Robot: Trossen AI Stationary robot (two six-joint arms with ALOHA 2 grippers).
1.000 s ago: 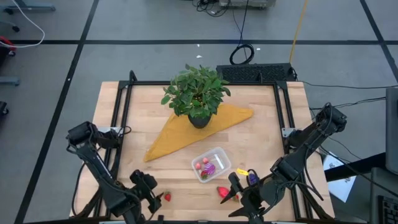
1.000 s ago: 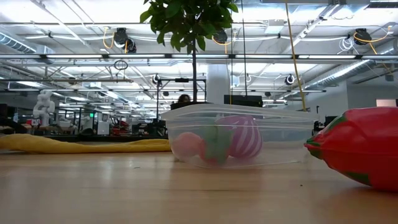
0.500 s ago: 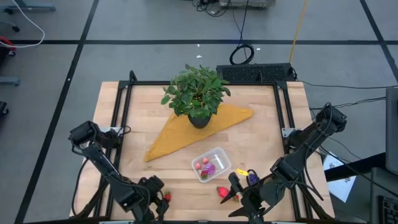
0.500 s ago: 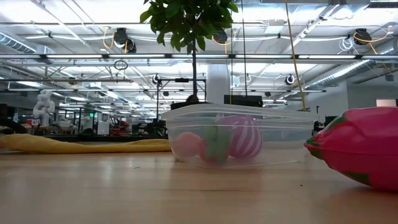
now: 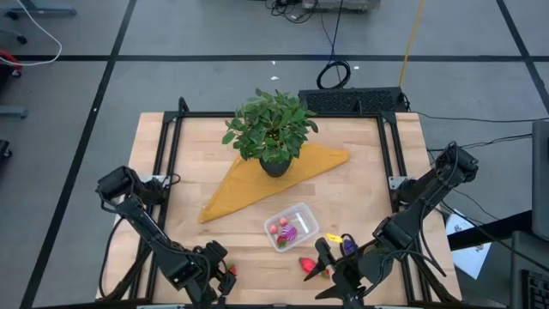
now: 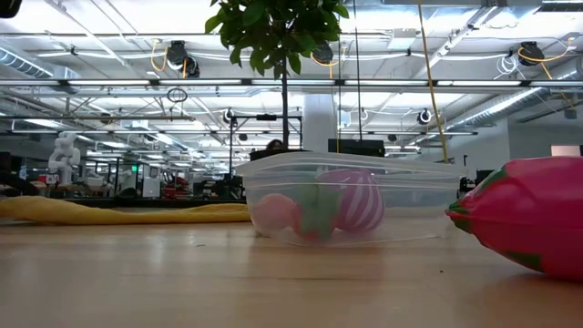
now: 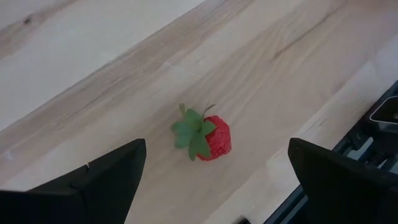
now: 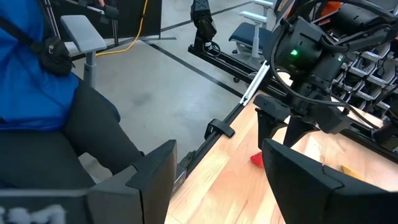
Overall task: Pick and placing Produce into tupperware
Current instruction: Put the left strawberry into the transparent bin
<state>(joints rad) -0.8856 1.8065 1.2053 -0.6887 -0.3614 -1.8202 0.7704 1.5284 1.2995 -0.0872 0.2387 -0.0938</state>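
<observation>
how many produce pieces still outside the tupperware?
4 visible: a strawberry between the left end effector fingers, two red pieces by the right end effector, a purple piece beyond it. The arms may hide more.

Toy produce and the clear tupperware on my table.

The tupperware (image 5: 290, 225) sits upright and open near the table's front middle, its see-through walls showing a pink round piece (image 6: 276, 215) and a pink-and-purple striped piece (image 6: 353, 203) inside. A red strawberry (image 7: 209, 137) with green leaves lies on its side on bare wood by the front edge, between my open left fingers. A bigger red piece (image 5: 308, 264) lies just in front of the container.
</observation>
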